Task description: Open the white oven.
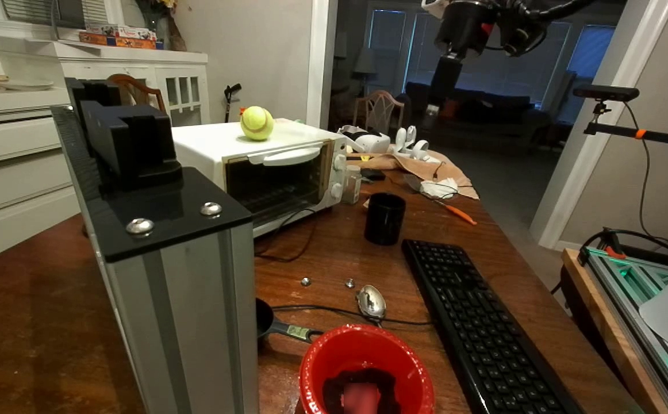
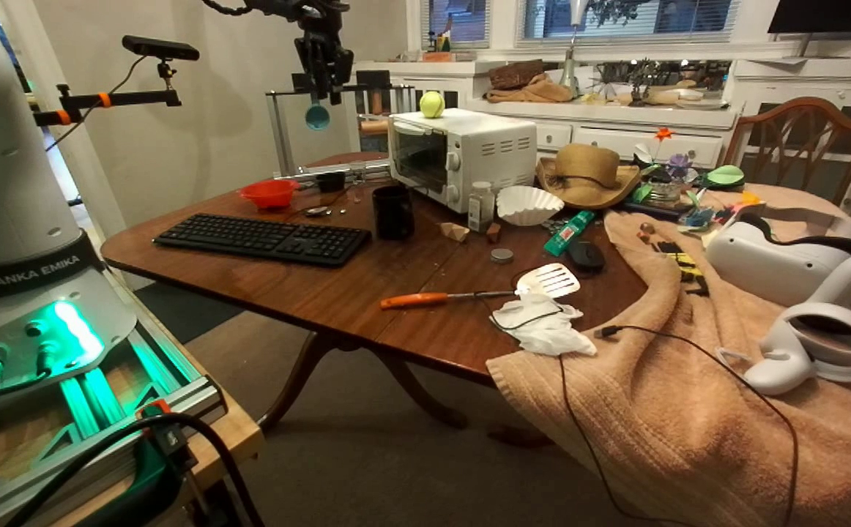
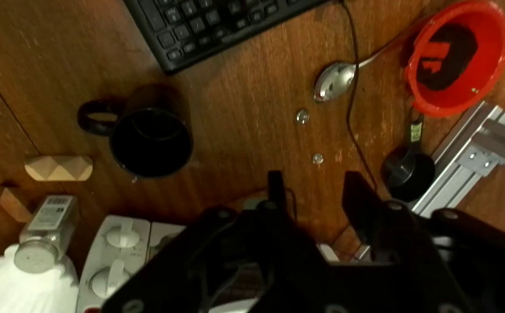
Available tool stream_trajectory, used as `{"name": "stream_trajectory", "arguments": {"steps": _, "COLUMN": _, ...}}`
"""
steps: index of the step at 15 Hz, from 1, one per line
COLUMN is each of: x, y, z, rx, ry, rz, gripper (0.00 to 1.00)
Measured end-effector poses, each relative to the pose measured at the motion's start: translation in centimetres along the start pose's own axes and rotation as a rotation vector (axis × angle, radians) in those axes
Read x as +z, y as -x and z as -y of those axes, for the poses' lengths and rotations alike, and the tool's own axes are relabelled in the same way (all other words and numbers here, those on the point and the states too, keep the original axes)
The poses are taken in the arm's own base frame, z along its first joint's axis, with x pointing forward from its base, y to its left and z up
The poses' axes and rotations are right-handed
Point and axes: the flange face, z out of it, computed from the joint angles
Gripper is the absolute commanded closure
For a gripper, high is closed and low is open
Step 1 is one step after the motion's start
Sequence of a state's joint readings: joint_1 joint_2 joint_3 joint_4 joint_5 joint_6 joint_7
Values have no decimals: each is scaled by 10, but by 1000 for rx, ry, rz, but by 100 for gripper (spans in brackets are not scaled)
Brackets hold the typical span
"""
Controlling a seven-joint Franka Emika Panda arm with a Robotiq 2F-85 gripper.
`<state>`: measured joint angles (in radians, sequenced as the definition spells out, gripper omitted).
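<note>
The white oven (image 1: 204,140) stands on the wooden table with its dark glass door (image 1: 276,184) shut. A pale handle (image 1: 292,156) runs along the door's top edge. The oven also shows in an exterior view (image 2: 495,146), with its door side facing left. In the wrist view its white knob panel (image 3: 117,256) is at the lower left, and the gripper hides much of the rest. My gripper (image 3: 313,176) has its fingers apart with nothing between them. It hangs well above the table, in front of the oven and apart from it, in both exterior views (image 1: 434,106) (image 2: 326,88).
A tennis ball (image 1: 257,123) sits on the oven top. A black mug (image 1: 385,218), a keyboard (image 1: 478,322), a spoon (image 1: 372,302) and a red bowl (image 1: 368,351) lie in front. A tall metal block (image 1: 196,322) and a glass shaker (image 2: 480,207) stand near the oven.
</note>
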<state>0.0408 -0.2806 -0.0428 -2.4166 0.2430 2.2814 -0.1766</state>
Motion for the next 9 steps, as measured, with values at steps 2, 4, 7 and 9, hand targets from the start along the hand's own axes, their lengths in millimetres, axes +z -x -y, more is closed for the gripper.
{"name": "stream_trajectory", "arguments": {"steps": 2, "x": 4, "y": -11, "z": 7, "rx": 28, "ry": 20, "rz": -91, "gripper": 100}}
{"name": "stream_trajectory", "arguments": {"steps": 4, "x": 9, "y": -20, "z": 9, "rx": 63, "ry": 33, "rz": -163, "gripper": 100}}
{"name": "stream_trajectory", "arguments": {"steps": 7, "x": 18, "y": -30, "z": 9, "rx": 97, "ry": 51, "rz": -250, "gripper": 100}}
{"name": "stream_trajectory", "arguments": {"steps": 9, "x": 24, "y": -37, "z": 9, "rx": 109, "ry": 64, "rz": -307, "gripper": 100}}
